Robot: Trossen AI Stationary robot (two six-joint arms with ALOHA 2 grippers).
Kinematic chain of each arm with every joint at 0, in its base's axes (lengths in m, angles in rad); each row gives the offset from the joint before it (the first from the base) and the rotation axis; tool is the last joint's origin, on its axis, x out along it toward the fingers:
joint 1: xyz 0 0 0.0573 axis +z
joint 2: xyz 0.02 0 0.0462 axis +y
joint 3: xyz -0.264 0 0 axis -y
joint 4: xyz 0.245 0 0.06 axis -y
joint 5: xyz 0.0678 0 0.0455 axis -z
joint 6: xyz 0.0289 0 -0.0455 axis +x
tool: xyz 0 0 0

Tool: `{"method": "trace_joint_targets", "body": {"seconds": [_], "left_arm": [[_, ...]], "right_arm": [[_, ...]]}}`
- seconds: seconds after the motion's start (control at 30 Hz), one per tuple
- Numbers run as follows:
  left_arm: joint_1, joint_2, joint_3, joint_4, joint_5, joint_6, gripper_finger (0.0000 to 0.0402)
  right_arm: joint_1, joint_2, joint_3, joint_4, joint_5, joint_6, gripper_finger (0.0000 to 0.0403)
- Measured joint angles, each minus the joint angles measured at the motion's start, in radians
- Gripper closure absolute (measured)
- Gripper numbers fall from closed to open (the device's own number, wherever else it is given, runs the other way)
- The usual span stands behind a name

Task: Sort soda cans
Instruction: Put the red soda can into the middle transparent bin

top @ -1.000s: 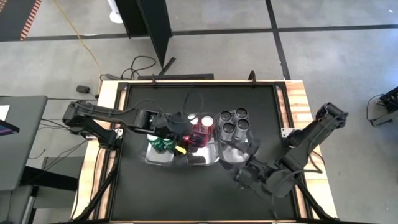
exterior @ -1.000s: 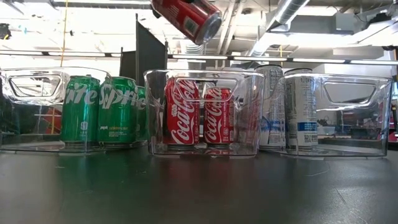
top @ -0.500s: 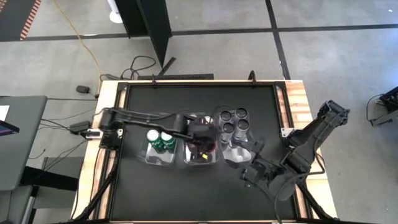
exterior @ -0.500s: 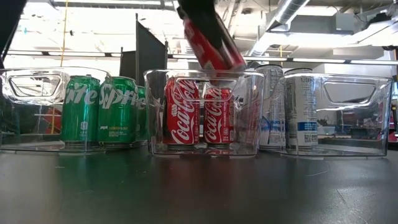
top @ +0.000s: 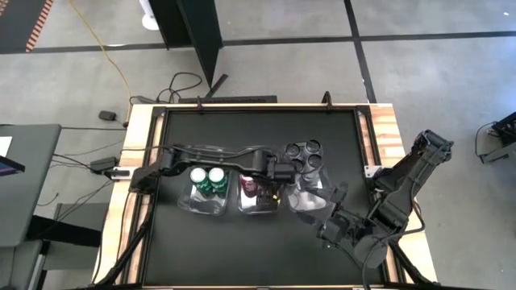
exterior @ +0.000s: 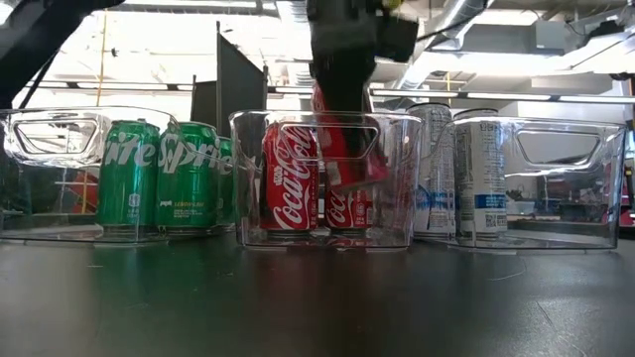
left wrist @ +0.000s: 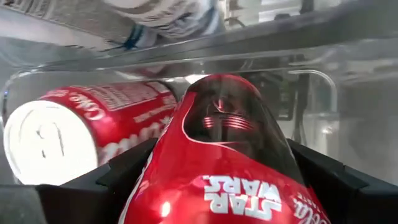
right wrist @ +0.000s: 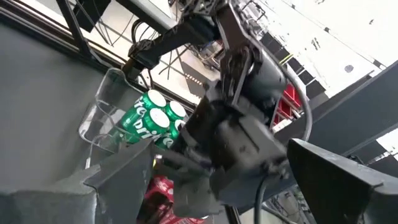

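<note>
Red can (exterior: 349, 149), half-hidden by left tool (exterior: 347, 69), enters middle tray (exterior: 397, 198).

Three clear trays (exterior: 317, 117) stand in a row. I count four silver cans (exterior: 483, 174) in one end tray, all four tops showing from above. Of the green cans (exterior: 129, 174) I see two tops from above, and the level view shows the edge of a third behind them. Red cans (exterior: 290, 178) – two standing in the middle tray, plus one red can (left wrist: 224, 118) in my left gripper (left wrist: 224, 186) – make three.
</note>
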Motion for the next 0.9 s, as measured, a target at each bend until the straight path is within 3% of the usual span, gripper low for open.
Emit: {"method": "trace_joint_targets", "body": {"seconds": [0.73, 0.9], "left_arm": [[0.084, 0.01, -0.006, 0.009, 0.022, -0.039, 0.01], [0.085, 0.02, -0.021, 0.032, 0.03, -0.027, 0.0072]], "right_arm": [[0.001, 0.0, 0.0, -0.014, 0.0, 0.025, 0.0019], [0.002, 0.0, 0.0, -0.014, 0.0, 0.027, 0.0019]]}}
